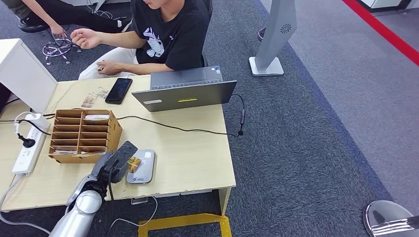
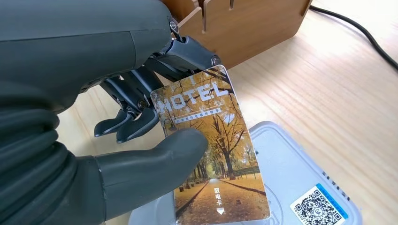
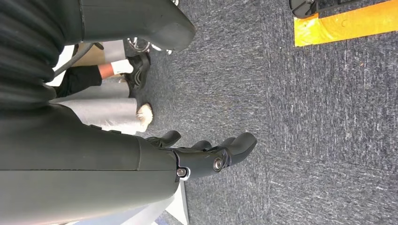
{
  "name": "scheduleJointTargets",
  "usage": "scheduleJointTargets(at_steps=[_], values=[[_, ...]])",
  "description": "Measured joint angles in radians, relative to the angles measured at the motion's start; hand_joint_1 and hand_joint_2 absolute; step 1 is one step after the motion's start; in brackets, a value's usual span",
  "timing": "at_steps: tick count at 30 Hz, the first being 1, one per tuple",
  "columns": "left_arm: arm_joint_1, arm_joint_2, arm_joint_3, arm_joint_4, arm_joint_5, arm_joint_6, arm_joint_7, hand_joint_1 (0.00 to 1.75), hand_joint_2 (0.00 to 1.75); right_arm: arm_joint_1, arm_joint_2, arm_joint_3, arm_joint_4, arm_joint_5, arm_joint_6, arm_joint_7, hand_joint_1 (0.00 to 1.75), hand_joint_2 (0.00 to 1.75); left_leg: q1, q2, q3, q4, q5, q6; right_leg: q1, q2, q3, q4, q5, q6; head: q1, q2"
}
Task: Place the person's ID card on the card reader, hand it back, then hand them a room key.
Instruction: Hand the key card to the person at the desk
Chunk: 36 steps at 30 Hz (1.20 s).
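Note:
My left hand [image 1: 114, 167] pinches a room key card [image 1: 133, 163] between thumb and fingers, just over the near edge of the grey card reader [image 1: 144, 172] at the table's front. Close up, the card [image 2: 213, 154] shows an autumn tree avenue and the word HOTEL; my thumb [image 2: 155, 161] presses on its face, with the reader [image 2: 300, 168] beneath it. My right hand [image 3: 206, 152] hangs by my side over the carpet, its fingers apart and holding nothing. The person [image 1: 168, 29] sits behind the table, one hand [image 1: 85, 37] raised palm up.
A wooden card rack [image 1: 81, 133] stands just beyond my left hand. A laptop [image 1: 185, 91], a black phone [image 1: 118, 90] and a small clear-sleeved item [image 1: 90, 100] lie at the far side. A power strip [image 1: 28, 145] and cables cross the table [image 1: 192, 158].

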Motion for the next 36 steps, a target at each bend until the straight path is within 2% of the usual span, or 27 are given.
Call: scheduleJointTargets(at_steps=[11, 14, 17, 21, 24, 31, 36], values=[[-0.019, 0.049, -0.010, -0.062, 0.072, -0.019, -0.012, 1.75, 1.75, 0.002, -0.002, -0.003, 0.000, -0.014, 0.000, -0.016, 0.00, 1.75, 0.000, 0.000, 0.000, 0.000, 0.000, -0.001, 0.000, 0.000, 0.000, 0.000, 0.000, 0.000, 0.000, 0.000], [-0.023, 0.060, -0.010, -0.088, 0.080, 0.006, -0.018, 1.75, 1.75, 0.003, -0.002, -0.007, 0.000, -0.019, 0.000, -0.022, 0.00, 1.75, 0.000, 0.000, 0.000, 0.000, 0.001, -0.001, 0.000, 0.000, -0.001, 0.000, 0.000, 0.000, 0.000, 0.000], [-0.048, 0.067, -0.009, -0.139, 0.056, 0.099, -0.037, 1.75, 1.75, 0.006, -0.003, -0.013, 0.000, -0.025, -0.001, -0.029, 0.00, 1.75, 0.000, 0.000, -0.001, 0.001, 0.001, -0.001, 0.000, 0.000, -0.001, 0.000, 0.000, 0.000, 0.000, 0.000], [-0.112, 0.084, 0.002, -0.238, -0.061, 0.303, -0.097, 1.75, 1.75, 0.010, -0.003, -0.017, 0.000, -0.024, -0.005, -0.031, 0.00, 1.75, 0.000, 0.000, -0.002, 0.000, 0.001, -0.001, 0.000, 0.000, -0.001, 0.000, 0.000, 0.000, 0.000, 0.000], [-0.153, 0.101, 0.034, -0.298, -0.132, 0.412, -0.149, 1.75, 1.75, 0.014, -0.003, -0.017, 0.000, -0.017, -0.006, -0.032, 0.00, 1.75, 0.000, 0.000, -0.002, 0.000, 0.001, -0.001, 0.000, 0.000, -0.001, 0.000, 0.000, 0.000, 0.000, 0.000], [-0.205, 0.125, 0.136, -0.349, -0.154, 0.555, -0.268, 1.75, 1.75, 0.016, -0.003, -0.015, 0.000, 0.000, -0.007, -0.031, 0.00, 1.75, 0.001, 0.000, -0.001, 0.000, 0.001, -0.001, 0.000, 0.000, -0.001, 0.001, 0.000, 0.000, 0.000, 0.000], [-0.213, 0.138, 0.194, -0.349, -0.193, 0.606, -0.271, 1.75, 1.75, 0.014, -0.003, -0.015, 0.000, 0.004, -0.010, -0.036, 0.00, 1.75, 0.001, 0.000, -0.001, 0.000, 0.001, -0.001, 0.000, 0.000, -0.001, 0.001, 0.000, 0.000, 0.000, 0.000]])
